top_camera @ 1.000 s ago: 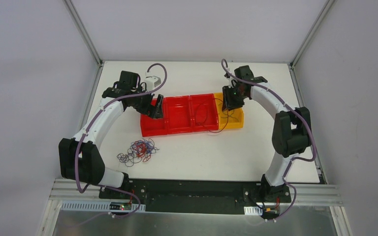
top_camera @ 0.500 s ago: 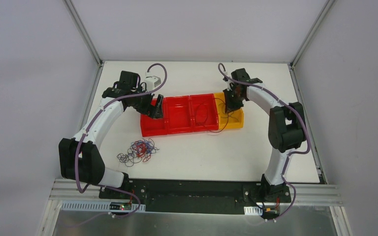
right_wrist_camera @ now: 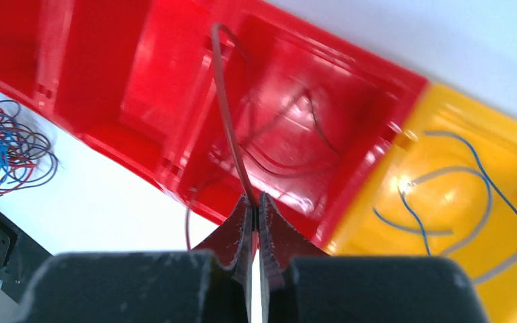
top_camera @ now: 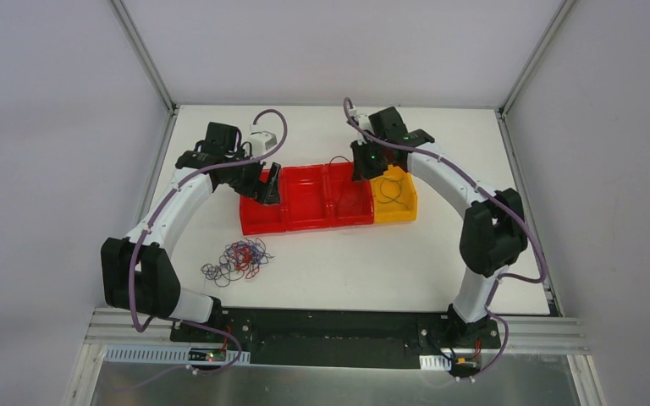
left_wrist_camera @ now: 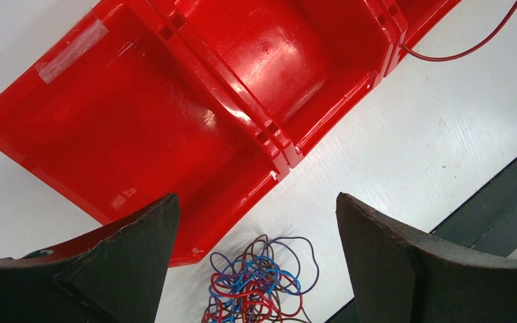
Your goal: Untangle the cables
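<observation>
The tangle of thin red and blue cables (top_camera: 237, 260) lies on the white table in front of the bins; it also shows in the left wrist view (left_wrist_camera: 262, 286) and the right wrist view (right_wrist_camera: 10, 151). My left gripper (top_camera: 264, 188) is open and empty above the leftmost red bin (top_camera: 254, 222), its fingers (left_wrist_camera: 141, 235) wide apart. My right gripper (top_camera: 361, 163) is shut on one thin red cable (right_wrist_camera: 225, 101) over the right-hand red bin (top_camera: 357, 218). The cable runs from the pinched tips (right_wrist_camera: 256, 200) up into that bin, where more dark red wire (right_wrist_camera: 289, 134) lies.
Three red bins stand in a row with a yellow bin (top_camera: 406, 211) at the right end, holding a blue cable (right_wrist_camera: 458, 188). A red wire end (left_wrist_camera: 471, 47) lies on the table at the bins' front. The black base rail (top_camera: 338, 326) runs along the near edge.
My right gripper has moved left from over the yellow bin to over the right-hand red bin, taking the red cable with it. The left arm and the tangle have not moved.
</observation>
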